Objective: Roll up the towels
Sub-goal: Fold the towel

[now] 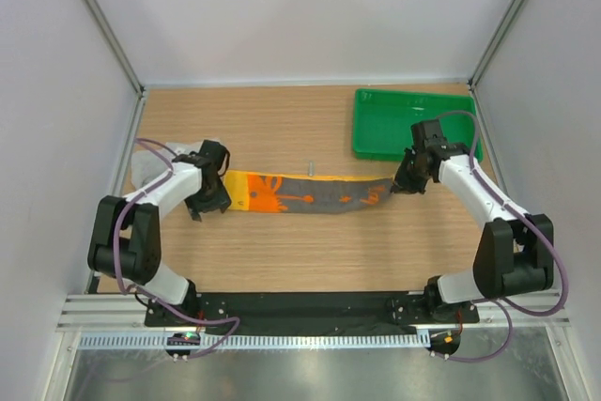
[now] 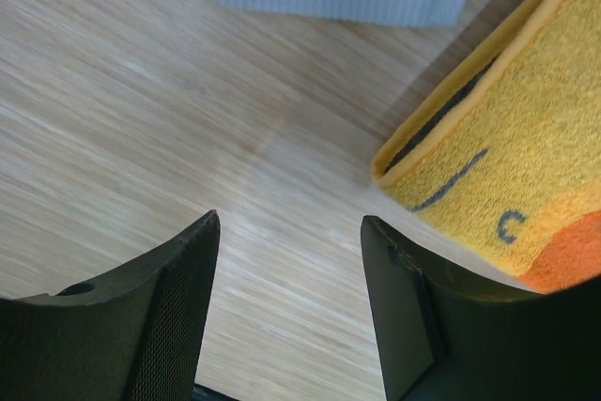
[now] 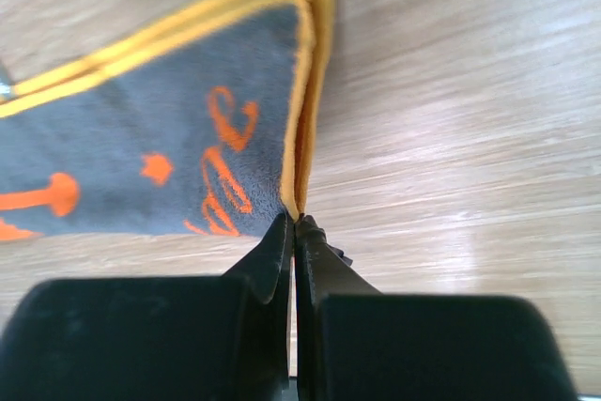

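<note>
Pinching orange towel (image 3: 169, 138), right tool (image 3: 296, 224) sits closed.

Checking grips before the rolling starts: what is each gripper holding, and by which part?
The right gripper pinches the orange towel by the hemmed edge at its right end. The left gripper is open, holding nothing.

Wooden worktop (image 1: 310, 251), three things on it
Long orange towel (image 1: 300, 194) across the middle, grey towel (image 1: 150, 166) far left, green tray (image 1: 361, 124) back right.
</note>
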`<action>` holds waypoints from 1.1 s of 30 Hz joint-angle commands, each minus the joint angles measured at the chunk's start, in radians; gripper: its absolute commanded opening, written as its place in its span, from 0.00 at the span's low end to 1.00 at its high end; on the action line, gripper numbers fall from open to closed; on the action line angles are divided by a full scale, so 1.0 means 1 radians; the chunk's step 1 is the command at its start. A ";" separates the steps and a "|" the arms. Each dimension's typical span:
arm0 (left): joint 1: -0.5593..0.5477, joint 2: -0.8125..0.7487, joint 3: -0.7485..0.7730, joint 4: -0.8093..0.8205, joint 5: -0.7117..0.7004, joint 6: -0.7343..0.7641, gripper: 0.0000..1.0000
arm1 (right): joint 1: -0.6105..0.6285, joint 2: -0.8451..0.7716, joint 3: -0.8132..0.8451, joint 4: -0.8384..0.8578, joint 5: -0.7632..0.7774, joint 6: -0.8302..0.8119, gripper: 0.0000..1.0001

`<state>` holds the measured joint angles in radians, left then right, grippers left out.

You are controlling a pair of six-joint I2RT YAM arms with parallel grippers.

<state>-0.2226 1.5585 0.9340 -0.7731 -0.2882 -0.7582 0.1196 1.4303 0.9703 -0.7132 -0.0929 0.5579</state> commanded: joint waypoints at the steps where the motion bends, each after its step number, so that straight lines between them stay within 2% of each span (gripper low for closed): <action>1: -0.037 -0.069 0.029 -0.049 -0.020 -0.021 0.63 | 0.066 -0.044 0.135 -0.097 0.074 -0.023 0.01; 5: -0.067 -0.164 0.097 -0.130 -0.017 0.002 0.70 | 0.240 0.001 0.261 -0.144 0.137 -0.007 0.01; 10: -0.067 -0.290 0.175 -0.231 -0.040 0.095 0.77 | 0.397 0.111 0.459 -0.164 0.165 0.017 0.01; 15: -0.061 -0.402 0.158 -0.224 -0.046 0.163 0.82 | 0.561 0.292 0.718 -0.199 0.188 0.034 0.01; 21: -0.038 -0.466 0.072 -0.146 -0.039 0.206 0.84 | 0.673 0.491 0.985 -0.255 0.200 0.056 0.01; 24: -0.032 -0.485 0.075 -0.132 -0.038 0.215 0.85 | 0.721 0.554 1.085 -0.261 0.199 0.063 0.01; 30: 0.002 -0.489 0.066 -0.120 -0.019 0.223 0.86 | 0.793 0.716 1.252 -0.272 0.186 0.080 0.01; 33: 0.002 -0.483 0.065 -0.124 -0.022 0.215 0.86 | 0.816 0.765 1.283 -0.253 0.183 0.089 0.01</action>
<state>-0.2264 1.0863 1.0019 -0.9279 -0.3141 -0.5602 0.9173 2.1689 2.1891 -0.9657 0.0902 0.6258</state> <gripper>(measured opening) 0.862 0.040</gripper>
